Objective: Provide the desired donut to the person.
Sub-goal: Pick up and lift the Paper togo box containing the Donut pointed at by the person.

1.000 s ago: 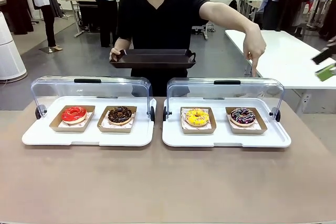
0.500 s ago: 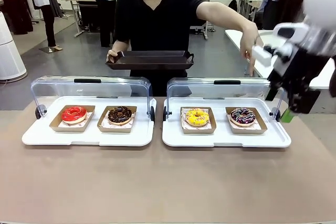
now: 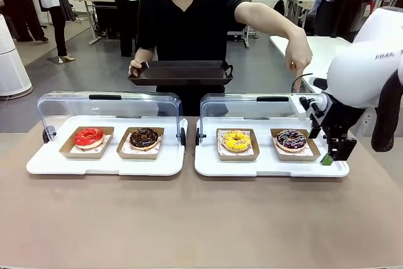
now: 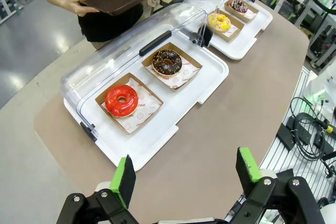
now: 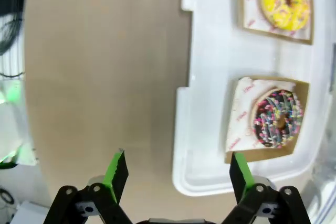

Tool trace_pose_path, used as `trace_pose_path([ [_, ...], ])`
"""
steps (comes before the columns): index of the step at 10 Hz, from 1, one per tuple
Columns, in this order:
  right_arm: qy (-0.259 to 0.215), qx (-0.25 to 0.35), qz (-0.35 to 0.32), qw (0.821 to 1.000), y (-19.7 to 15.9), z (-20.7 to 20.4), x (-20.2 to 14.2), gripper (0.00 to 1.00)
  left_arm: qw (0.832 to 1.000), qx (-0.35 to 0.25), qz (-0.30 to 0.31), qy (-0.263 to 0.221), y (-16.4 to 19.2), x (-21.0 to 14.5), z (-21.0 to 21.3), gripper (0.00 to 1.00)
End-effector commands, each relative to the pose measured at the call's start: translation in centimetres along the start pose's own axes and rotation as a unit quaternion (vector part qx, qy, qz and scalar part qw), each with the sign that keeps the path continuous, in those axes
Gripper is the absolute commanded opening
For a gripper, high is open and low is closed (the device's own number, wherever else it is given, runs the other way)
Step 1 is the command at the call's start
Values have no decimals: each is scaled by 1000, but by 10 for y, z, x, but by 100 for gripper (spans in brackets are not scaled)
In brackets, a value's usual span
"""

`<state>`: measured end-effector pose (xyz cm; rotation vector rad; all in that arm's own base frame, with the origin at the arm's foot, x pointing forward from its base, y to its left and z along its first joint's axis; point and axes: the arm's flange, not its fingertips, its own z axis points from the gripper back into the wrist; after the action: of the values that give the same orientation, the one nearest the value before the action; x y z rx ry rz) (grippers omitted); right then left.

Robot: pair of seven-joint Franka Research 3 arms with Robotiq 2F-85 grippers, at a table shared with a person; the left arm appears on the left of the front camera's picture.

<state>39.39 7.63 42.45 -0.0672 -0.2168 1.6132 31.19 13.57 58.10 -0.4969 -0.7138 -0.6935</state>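
Front view, person (image 3: 189, 23): stands at the far side of the table (image 3: 189, 218); one arm bent at the waist; the other stretched out sideways, elbow raised, forearm sloping down
Front view, tray hand (image 3: 137, 66): grips one end of a black tray (image 3: 181, 72), held level
Front view, extended hand (image 3: 302, 55): turned downward above the far right end of the right case (image 3: 271, 167), behind the sprinkled donut (image 3: 291, 138)
Front view, right arm: enters from the right; wrist bent so that the right gripper (image 3: 332, 152) points down at the right case's right end, just beside the sprinkled donut
Front view, donuts: red donut (image 3: 89, 136) and chocolate donut (image 3: 144, 137) in the left case (image 3: 104, 167); yellow donut (image 3: 237, 140) and sprinkled donut in the right case; each in its own brown paper tray; both clear lids raised
Left wrist view, left gripper (image 4: 186, 169): fingers spread wide, nothing between them; held high, angled down over the table's near side; red donut nearest, sprinkled donut farthest
Right wrist view, right gripper: fingers spread wide, empty; aimed straight down; one pad over bare table, the other over the case's white base, just short of the sprinkled donut's paper tray; donut untouched
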Motion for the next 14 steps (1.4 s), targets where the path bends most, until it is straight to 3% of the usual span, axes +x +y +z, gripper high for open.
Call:
trace_pose_path([
  [1, 0, 31, 1, 1000, 1, 7, 0, 100, 1000, -1, 0, -3, 0, 0, 1, 100],
  [7, -3, 28, 0, 1000, 2, 3, 0, 100, 1000, -1, 0, -3, 0, 0, 1, 100],
  [8, 18, 44, -4, 999, -2, -8, 5, 100, 1000, -1, 0, -3, 0, 0, 1, 100],
  [14, 48, 97, 8, 994, -64, -54, -17, 100, 1000, -1, 0, -3, 0, 0, 1, 100],
])
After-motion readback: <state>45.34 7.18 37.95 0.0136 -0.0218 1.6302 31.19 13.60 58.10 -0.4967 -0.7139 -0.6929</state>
